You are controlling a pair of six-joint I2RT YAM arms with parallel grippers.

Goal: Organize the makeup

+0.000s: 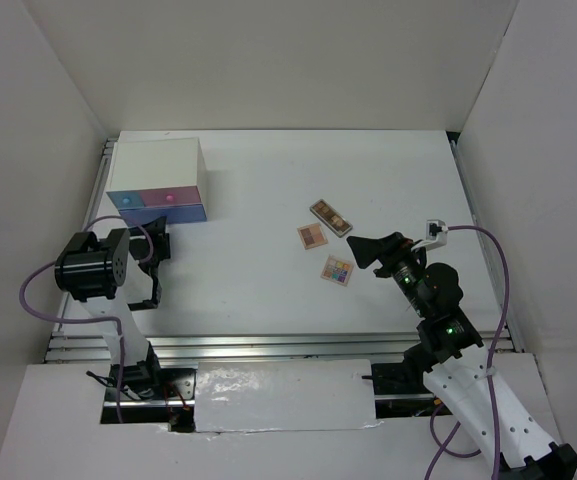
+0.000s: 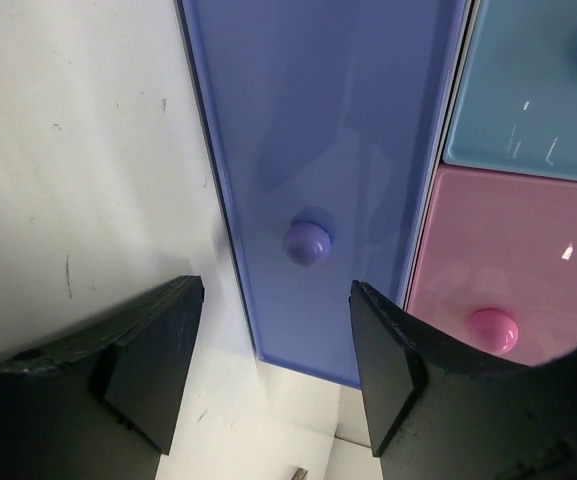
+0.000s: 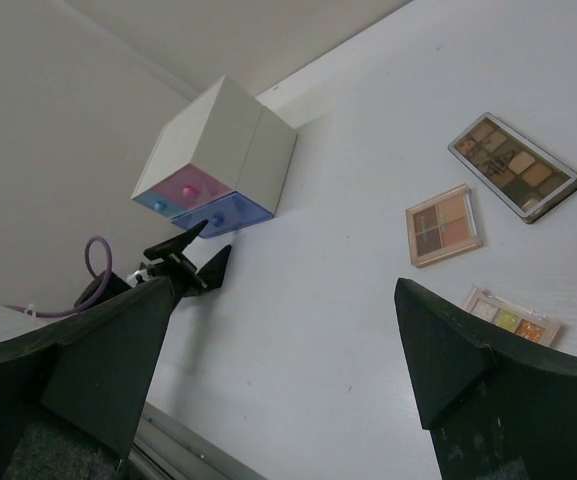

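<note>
Three flat makeup palettes lie right of centre on the table: a brown one (image 1: 331,217) (image 3: 513,165), a pinkish-tan one (image 1: 312,236) (image 3: 445,225) and a multicoloured one (image 1: 337,270) (image 3: 508,315). My right gripper (image 1: 361,252) (image 3: 288,370) hovers open just right of them, holding nothing. My left gripper (image 1: 160,245) (image 2: 273,370) is open, a short way in front of the white drawer box (image 1: 158,165) (image 3: 233,150). Its fingers (image 2: 158,370) line up either side of the purple drawer's knob (image 2: 308,243) without touching it.
The box has a purple drawer (image 2: 328,150), a pink drawer with a pink knob (image 2: 493,330) and a light blue drawer (image 2: 528,80), all pushed in. White walls enclose the table. A metal rail (image 1: 268,345) runs along the near edge.
</note>
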